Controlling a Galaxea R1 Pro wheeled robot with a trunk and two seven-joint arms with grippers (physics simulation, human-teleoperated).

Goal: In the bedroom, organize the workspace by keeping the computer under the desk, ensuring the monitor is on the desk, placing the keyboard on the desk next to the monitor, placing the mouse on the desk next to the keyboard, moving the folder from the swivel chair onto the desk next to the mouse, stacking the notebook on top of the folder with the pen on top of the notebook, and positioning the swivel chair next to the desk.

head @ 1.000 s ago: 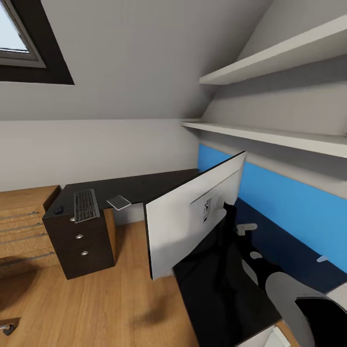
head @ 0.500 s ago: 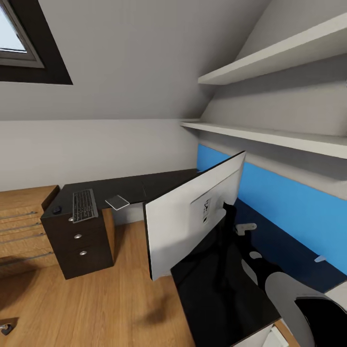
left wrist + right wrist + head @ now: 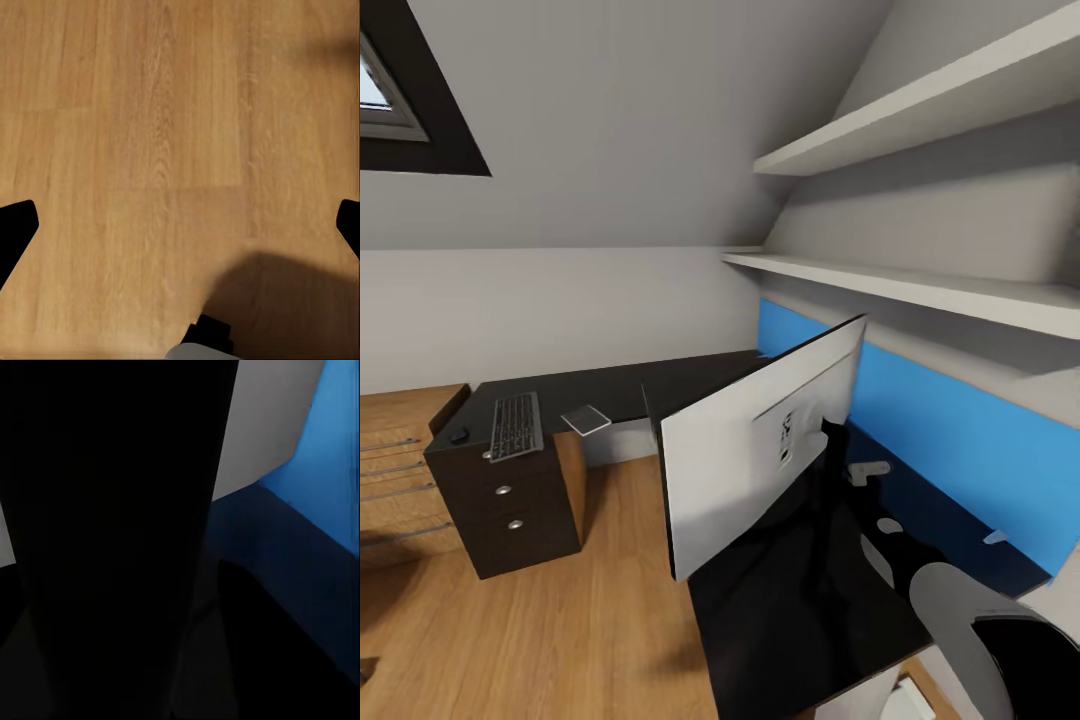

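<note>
At the glossy black table [image 3: 660,385] is the monitor [image 3: 755,450], top-heavy and likely best held by its stand, while left fingers [image 3: 15,229] spread open and the right's state is unclear.

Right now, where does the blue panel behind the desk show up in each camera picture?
Head view: the blue panel runs along the right wall under the lower shelf, behind the monitor.
Right wrist view: the blue panel is a bright strip meeting the glossy desk top.
Left wrist view: wooden floor.
Shared landmarks: the desk top links head and right wrist; the floor links head and left wrist.
</note>
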